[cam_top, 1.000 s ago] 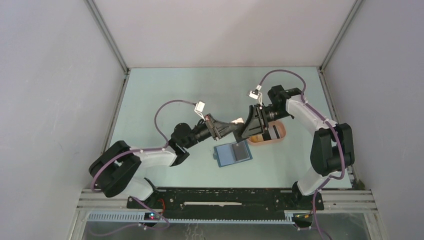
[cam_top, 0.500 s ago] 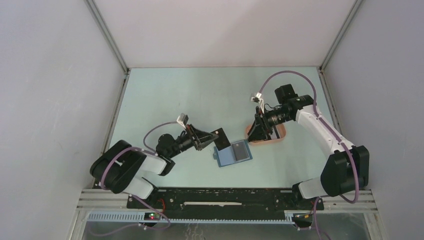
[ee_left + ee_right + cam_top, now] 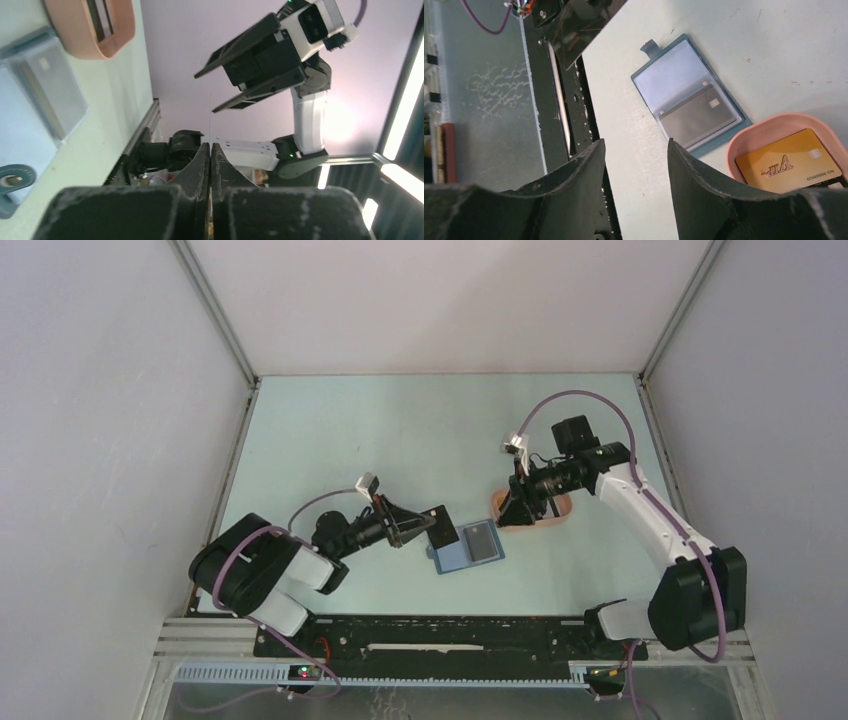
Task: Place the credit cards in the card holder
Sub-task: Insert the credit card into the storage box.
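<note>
The dark-blue card holder (image 3: 462,548) lies open on the table with a dark grey card (image 3: 481,539) in its right pocket. My left gripper (image 3: 424,528) is shut on a black card (image 3: 442,528) and holds it flat just left of the holder. In the left wrist view the card (image 3: 210,120) shows as a thin line between the shut fingertips (image 3: 210,146). My right gripper (image 3: 512,510) is open and empty over the peach-pink tray (image 3: 556,510). In the right wrist view an orange-yellow card (image 3: 788,160) lies in the tray (image 3: 769,131), beside the holder (image 3: 674,75).
The enclosure's walls stand on the left, right and back. A black rail (image 3: 450,640) with both arm bases runs along the near edge. The holder's snap tab (image 3: 650,47) sticks out to the left.
My left gripper has drawn back and down from the right gripper with the black card to the holder's left edge. My right gripper has stayed open and come down a little over the tray.
</note>
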Controlling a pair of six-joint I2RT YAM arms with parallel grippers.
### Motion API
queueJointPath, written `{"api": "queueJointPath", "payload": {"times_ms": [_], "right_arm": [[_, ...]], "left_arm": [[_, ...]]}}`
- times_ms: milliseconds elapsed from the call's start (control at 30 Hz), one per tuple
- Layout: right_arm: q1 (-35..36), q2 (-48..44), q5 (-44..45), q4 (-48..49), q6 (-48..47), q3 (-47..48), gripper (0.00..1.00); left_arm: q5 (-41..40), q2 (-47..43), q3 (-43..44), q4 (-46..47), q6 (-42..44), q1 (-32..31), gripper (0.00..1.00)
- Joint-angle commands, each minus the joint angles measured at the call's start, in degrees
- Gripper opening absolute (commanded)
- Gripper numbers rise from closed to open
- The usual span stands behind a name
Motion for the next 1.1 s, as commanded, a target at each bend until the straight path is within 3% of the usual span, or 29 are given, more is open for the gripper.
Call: {"api": "queueJointPath", "payload": {"times_ms": [0,167,433,633,833,933,1067], "right_arm": [[2.4,-6.8,0.8,4.9,-6.4,-3.6,0.59],[5.8,-10.7,2.2,7.4,-20.3,-9.0,0.64],[8.3,-9.3,12.0,12.2,-24.9,-15.4,0.61],[9.4,-10.7,12.9,14.3,-27.8,-17.6,0.61],[12.1,-9.0,16.9,13.4,-34.8,-17.6,0.61],[13.9,-7.5,18.9,14.8,-34.8,-17.5,0.6],[17.0,-5.0,23.1,15.7,-33.2,-17.6,0.5]], "left_arm": [[-5.7,-2.5,-3.6,3.1,11.9,-3.0,0.0],[-19.8,-4.6,-7.6,2.9,21.7,-8.4,0.0],[-39.1,-7.2,-9.0,-1.5,28.6,-18.4,0.0],[-46.5,-14.3,-6.9,-15.5,33.6,-22.7,0.0],[-56.5,-28.0,-1.1,-44.7,38.8,-26.0,0.0],[-57.7,-29.4,-1.0,-46.2,37.8,-26.1,0.0],[-56.3,-26.0,0.5,-45.7,36.7,-26.1,0.0]]}}
